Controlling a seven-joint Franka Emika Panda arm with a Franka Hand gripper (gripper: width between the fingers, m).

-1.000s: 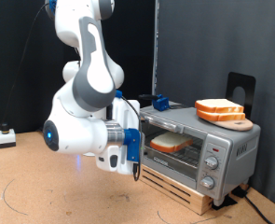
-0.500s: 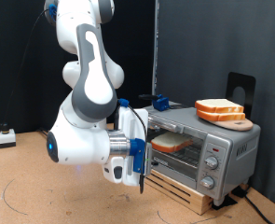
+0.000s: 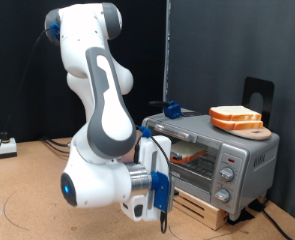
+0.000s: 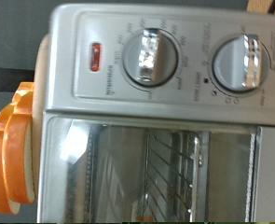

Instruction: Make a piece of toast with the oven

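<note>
A large robot arm (image 3: pixel 102 130) built from smooth, rounded white shells joined by grey bands. A blue ring sits at the topmost joint. A round blue light (image 3: pixel 69 185) glows on the end of the bulbous white segment beside the pincer. A blue collar (image 3: pixel 159 191) wraps the wrist just behind the pincer. A thin black cable (image 3: pixel 168 160) loops over the wrist. The pincer's fingers are too small to make out.
</note>
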